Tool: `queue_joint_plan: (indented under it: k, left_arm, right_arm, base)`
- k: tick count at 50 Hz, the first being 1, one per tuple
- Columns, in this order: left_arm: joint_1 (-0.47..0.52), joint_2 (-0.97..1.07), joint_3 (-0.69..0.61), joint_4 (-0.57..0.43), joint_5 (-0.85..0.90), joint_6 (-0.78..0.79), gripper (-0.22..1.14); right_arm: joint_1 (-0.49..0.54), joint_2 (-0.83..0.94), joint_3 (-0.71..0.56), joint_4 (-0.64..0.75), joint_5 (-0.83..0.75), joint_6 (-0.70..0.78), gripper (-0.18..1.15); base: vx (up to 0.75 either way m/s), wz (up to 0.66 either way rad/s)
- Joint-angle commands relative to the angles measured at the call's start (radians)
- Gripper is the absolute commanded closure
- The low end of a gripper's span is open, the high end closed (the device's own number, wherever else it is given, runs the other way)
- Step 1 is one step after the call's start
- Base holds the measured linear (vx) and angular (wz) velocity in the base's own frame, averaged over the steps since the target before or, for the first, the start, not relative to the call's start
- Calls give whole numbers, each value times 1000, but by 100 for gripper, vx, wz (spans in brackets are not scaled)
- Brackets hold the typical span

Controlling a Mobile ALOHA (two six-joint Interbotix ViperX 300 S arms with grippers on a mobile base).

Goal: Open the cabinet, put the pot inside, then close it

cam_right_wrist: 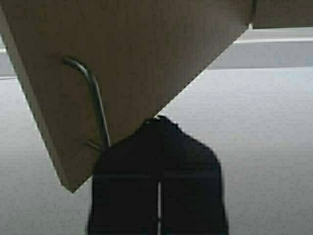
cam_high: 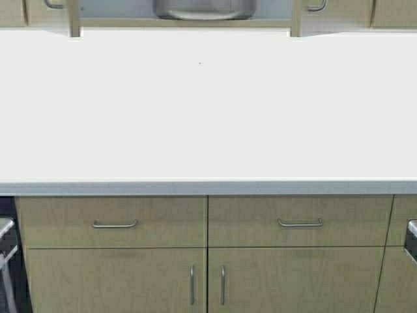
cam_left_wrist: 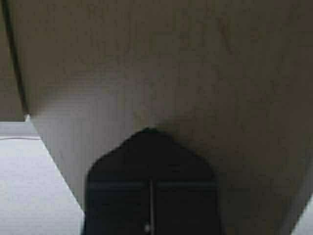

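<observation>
Both doors [cam_right_wrist: 146, 63] ajar (pot [cam_high: 204, 9] inside)

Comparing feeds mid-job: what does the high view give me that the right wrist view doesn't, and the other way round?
Only the high view shows the pot sitting in the open cabinet, plus the drawers below; only bits of the arms appear in it, at the lower edges. Only the right wrist view shows the right gripper, shut, with its tip at the door close to the bar handle; whether it touches is unclear. Both show the white counter and that right door.
</observation>
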Motion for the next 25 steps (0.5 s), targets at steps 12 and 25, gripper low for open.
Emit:
queue_joint_plan:
  k: [12,25]
  left_arm:
    - [-21,-74,75,35,-11,6,89]
    - [-21,-233,270,41,-14,8,89]
  right_arm:
    - [2,110,-161,0,-35,-2,91]
    - [71,252,-344,-2,-40,-3,91]
  base:
    - [4,1]
    - [7,4]
